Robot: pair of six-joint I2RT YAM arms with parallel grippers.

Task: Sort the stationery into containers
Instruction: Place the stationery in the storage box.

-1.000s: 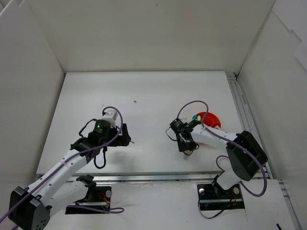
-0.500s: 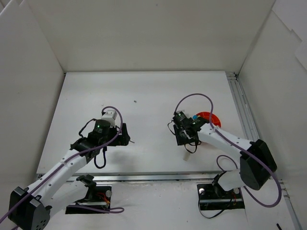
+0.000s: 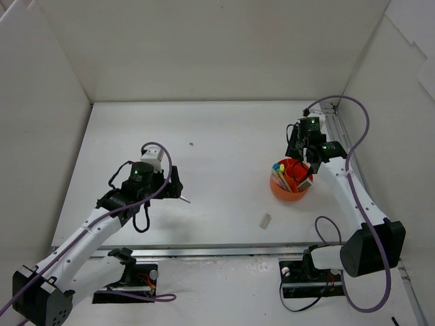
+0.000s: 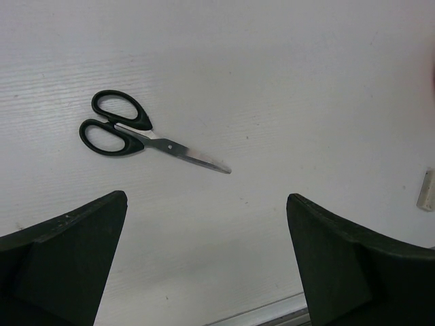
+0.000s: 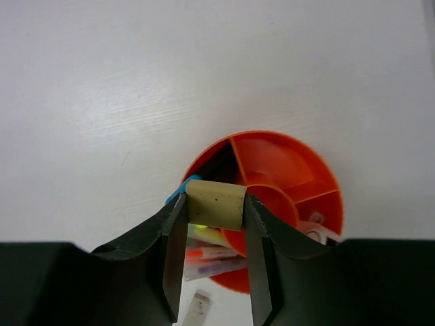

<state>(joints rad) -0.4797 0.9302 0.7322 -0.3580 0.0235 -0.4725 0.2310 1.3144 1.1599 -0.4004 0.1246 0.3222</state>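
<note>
My right gripper point(image 5: 212, 212) is shut on a small beige eraser point(image 5: 216, 204) and holds it above the round orange-red pot point(image 5: 285, 163). The pot's near compartment holds several pens and highlighters point(image 5: 211, 255). From above, the right gripper point(image 3: 303, 153) is just behind the pot point(image 3: 291, 183). A white eraser point(image 3: 265, 220) lies on the table in front of the pot. My left gripper point(image 4: 206, 198) stands wide open over bare table, near black-handled scissors point(image 4: 146, 136). Seen from above, the left gripper point(image 3: 171, 187) covers all but the scissors' tip point(image 3: 185, 200).
The table is boxed in by white walls, with a metal rail point(image 3: 343, 156) along the right side and a ledge along the front point(image 3: 217, 250). The white eraser point(image 4: 427, 189) also shows at the right edge of the left wrist view.
The right arm lifted from the table's middle and swung back and right with the beige eraser, still moving over the pot. The white eraser stayed on the table. The left arm barely moved.
</note>
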